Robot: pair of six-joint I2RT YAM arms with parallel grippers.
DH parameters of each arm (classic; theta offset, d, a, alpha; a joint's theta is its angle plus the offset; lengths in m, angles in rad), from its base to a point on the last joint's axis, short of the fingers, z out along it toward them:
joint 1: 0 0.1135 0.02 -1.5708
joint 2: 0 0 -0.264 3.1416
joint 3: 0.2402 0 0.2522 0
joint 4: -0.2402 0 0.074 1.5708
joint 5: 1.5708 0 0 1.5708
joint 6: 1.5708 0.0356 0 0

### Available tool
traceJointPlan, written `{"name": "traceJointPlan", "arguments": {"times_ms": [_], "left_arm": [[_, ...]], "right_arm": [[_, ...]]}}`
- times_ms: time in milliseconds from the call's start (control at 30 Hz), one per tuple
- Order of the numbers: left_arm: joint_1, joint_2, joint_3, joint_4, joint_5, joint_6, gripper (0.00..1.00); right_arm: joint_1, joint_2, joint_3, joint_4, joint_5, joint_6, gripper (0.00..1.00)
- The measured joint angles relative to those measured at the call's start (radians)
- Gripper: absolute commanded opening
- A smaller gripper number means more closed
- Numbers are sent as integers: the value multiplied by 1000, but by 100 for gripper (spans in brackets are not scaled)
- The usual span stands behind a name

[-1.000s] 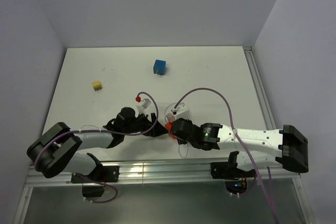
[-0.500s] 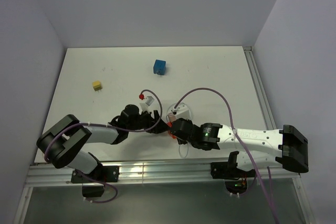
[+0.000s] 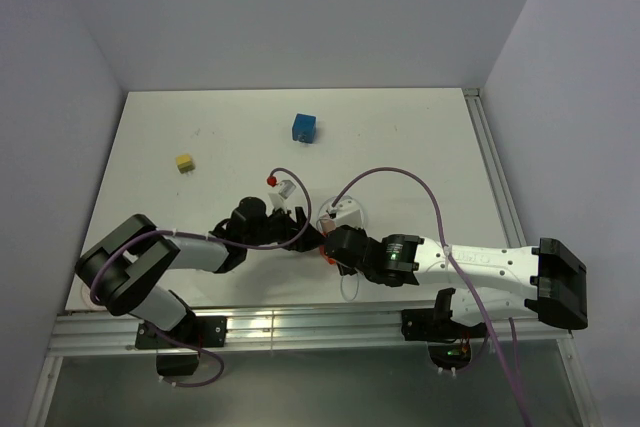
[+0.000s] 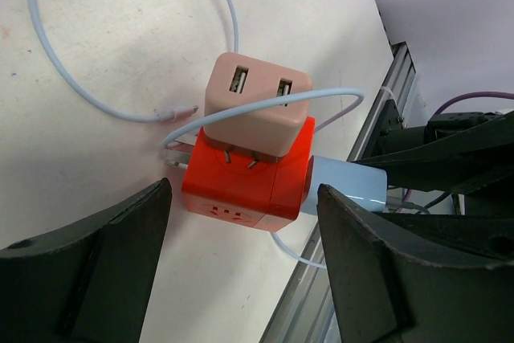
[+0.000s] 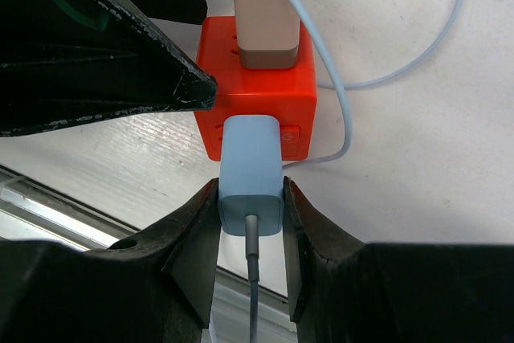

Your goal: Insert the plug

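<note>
A red socket cube (image 4: 241, 186) lies on the white table with a pale pink USB charger (image 4: 255, 114) plugged into one face. My right gripper (image 5: 250, 198) is shut on a light blue plug (image 5: 251, 174), whose front end sits against the cube's (image 5: 257, 110) near side face. The same plug (image 4: 345, 190) shows at the cube's right in the left wrist view. My left gripper (image 4: 242, 192) is open, one finger on each side of the cube, apart from it. From above, both grippers meet at the cube (image 3: 321, 237), which is mostly hidden.
A thin light blue cable (image 4: 120, 106) loops over the charger and across the table. A blue cube (image 3: 304, 128) and a small yellow plug (image 3: 184, 162) lie farther back. My right arm's white wrist camera sits just behind the grippers. The table's metal rail (image 3: 300, 325) runs close by.
My left gripper has moved right, up to the red cube, and its jaws have narrowed a little. The right gripper and blue plug have stayed put.
</note>
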State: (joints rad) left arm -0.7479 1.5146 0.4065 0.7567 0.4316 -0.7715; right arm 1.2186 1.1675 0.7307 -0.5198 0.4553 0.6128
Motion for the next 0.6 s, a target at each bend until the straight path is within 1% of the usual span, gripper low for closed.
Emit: {"name": "traceJointPlan", "arguments": {"times_ms": [267, 500, 567, 600], "left_arm": [[0, 42, 3, 47, 28, -8, 75], [0, 44, 3, 56, 34, -10, 69], [0, 48, 3, 57, 35, -10, 69], [0, 50, 3, 59, 35, -10, 71]], "right_arm": [[0, 0, 0, 0, 0, 0, 0], [0, 0, 0, -2, -1, 0, 0], [0, 0, 0, -3, 0, 0, 0], [0, 0, 0, -4, 0, 0, 0]]}}
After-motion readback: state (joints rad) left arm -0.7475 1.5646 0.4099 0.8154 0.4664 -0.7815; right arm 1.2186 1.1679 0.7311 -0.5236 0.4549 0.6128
